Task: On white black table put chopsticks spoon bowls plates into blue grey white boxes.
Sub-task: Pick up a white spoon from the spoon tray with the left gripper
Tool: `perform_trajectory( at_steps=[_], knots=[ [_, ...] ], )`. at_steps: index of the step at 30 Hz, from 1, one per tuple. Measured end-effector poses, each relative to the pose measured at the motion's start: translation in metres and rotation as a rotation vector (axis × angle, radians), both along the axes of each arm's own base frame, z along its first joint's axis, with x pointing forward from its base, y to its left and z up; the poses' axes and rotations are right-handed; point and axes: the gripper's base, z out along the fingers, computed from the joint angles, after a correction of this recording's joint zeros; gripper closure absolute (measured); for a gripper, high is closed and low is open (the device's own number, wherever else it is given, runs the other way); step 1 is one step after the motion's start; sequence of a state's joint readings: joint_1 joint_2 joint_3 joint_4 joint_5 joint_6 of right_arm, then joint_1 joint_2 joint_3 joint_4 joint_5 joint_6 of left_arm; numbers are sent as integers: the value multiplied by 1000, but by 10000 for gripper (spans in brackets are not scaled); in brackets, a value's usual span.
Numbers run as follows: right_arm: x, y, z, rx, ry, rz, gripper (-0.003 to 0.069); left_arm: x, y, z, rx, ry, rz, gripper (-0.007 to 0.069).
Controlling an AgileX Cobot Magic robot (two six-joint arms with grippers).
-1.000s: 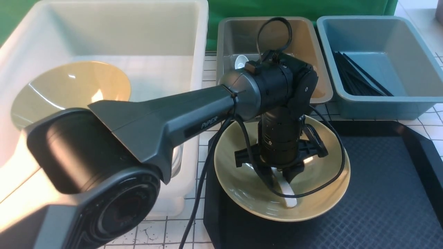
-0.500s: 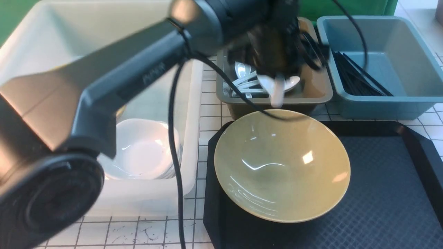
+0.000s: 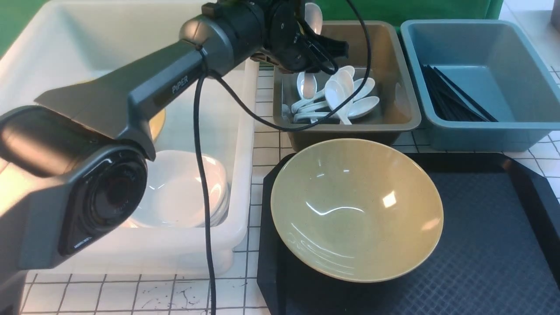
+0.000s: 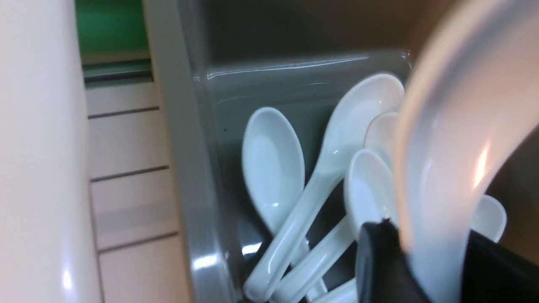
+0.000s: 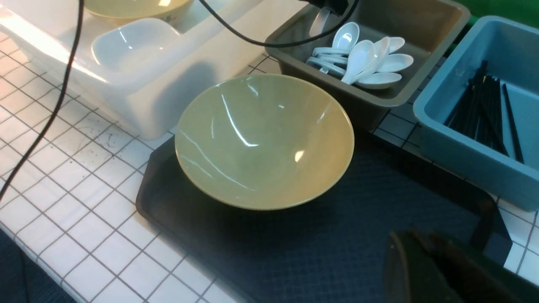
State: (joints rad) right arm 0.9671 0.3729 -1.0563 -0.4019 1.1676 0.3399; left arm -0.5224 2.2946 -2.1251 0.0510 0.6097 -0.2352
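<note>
The left fingers [image 4: 379, 261] gripped a white spoon [image 4: 438, 168] by its handle, above the left side of the grey bin [image 3: 372, 128], where a pile of spoons [image 3: 341, 94] lay. To my eye the drop was the step in hand, and it wanted care: come lower, keep clear of the bin's left wall, and let go just above the pile so nothing chipped or bounced out. The right fingers [image 5: 404, 269] were closed on nothing, hanging over the near right of the black tray [image 3: 490, 236]. The yellow bowl [image 3: 356, 210] sat empty on the tray's left, not yet in the white tub [image 3: 251, 131] to its left. The left wrist camera showed the grip itself, close and blurred; the front view showed those fingers over the grey bin and the scoop above them. Only the right wrist camera showed the right fingers.
</note>
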Motion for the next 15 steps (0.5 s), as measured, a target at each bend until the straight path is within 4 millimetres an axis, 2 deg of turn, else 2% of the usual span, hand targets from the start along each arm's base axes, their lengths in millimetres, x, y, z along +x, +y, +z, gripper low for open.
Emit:
perform_trajectory(
  at_steps=[1, 2, 6, 8, 10, 12, 14, 15],
  knots=[
    [0, 0, 0, 0, 1, 1, 602, 0, 0, 0, 1, -3, -7, 404],
    [0, 0, 0, 0, 1, 1, 602, 0, -2, -1, -9, -2, -14, 307],
    [0, 0, 0, 1, 1, 1, 597, 0, -5, -2, -50, 10, -18, 118],
    [0, 0, 0, 0, 1, 1, 594, -6, -4, 7, -75, 42, -17, 54],
    [0, 0, 0, -1, 1, 1, 594, -14, -3, 21, -100, 84, -20, 32],
    [0, 0, 0, -2, 0, 2, 592, -26, 0, 40, -114, 122, -29, 41],
    [0, 0, 0, -6, -2, 5, 591, -48, 3, 70, -112, 167, -55, 151],
    [0, 0, 0, -10, -5, 8, 590, -61, 6, 86, -103, 186, -70, 230]
  ],
)
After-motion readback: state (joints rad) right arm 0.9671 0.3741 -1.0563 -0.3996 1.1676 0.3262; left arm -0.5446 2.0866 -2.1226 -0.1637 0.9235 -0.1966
